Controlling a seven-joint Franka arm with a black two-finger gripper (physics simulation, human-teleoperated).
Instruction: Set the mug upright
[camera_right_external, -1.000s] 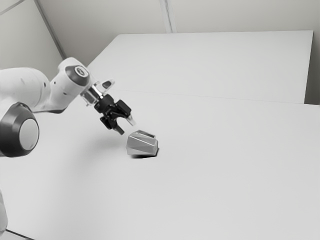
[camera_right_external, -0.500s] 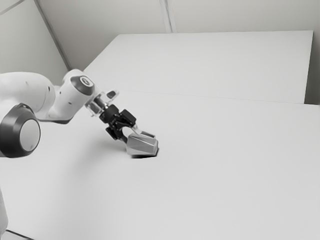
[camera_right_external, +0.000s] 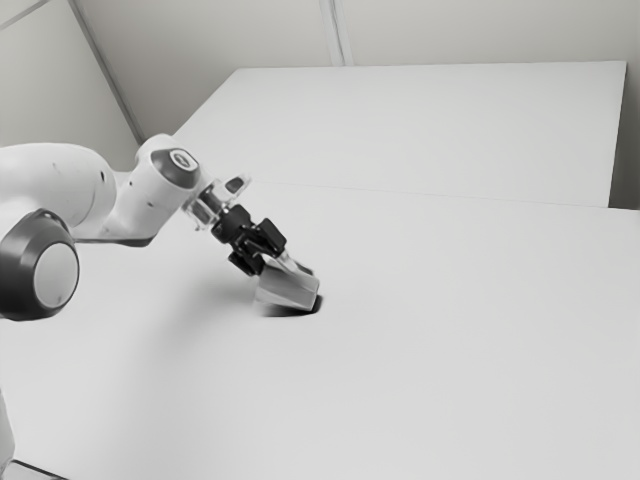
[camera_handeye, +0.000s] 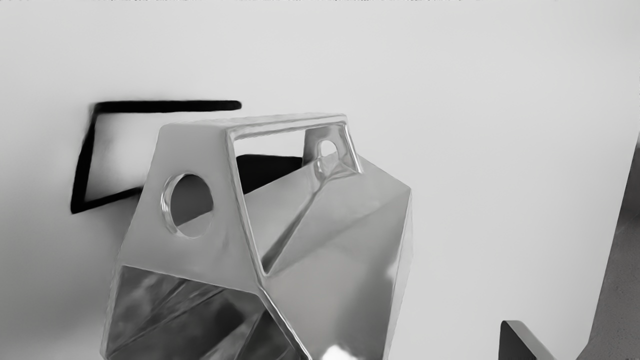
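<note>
One broad pale table (camera_right_external: 450, 350) takes up most of the exterior view. Beyond it, another pale flat surface (camera_right_external: 430, 130), straight-edged; grey wall (camera_right_external: 210, 35) behind.

White arm (camera_right_external: 65, 185) with dark joint rings comes in from the exterior view's left, bends at the wrist and slants down toward the mug.

Black gripper (camera_right_external: 278, 270) at the arm's end, low over the table, angled down to the mug. State: one finger to either side of the mug's near end as far as can be made out. In the wrist view one fingertip (camera_handeye: 515, 342) shows to the right of the mug, pale tabletop between the two. Far finger partly hidden; contact on that side cannot be told.

Mug (camera_right_external: 290, 290): at the gripper, low at the table, tilted, not upright. Grey, glossy, faceted body with hard creases. Whether its lower edge touches the table all along, cannot tell.

Wrist view, closer detail: an angular handle-like frame (camera_handeye: 287, 121) rises from the body, with a large opening through it. Dark angular shadow (camera_handeye: 167, 106) on the table beside the frame; more black shows through the opening.

Smallest items: two round holes, the larger-looking one (camera_handeye: 187, 205) in the nearer side of the frame, the other in its far side.
</note>
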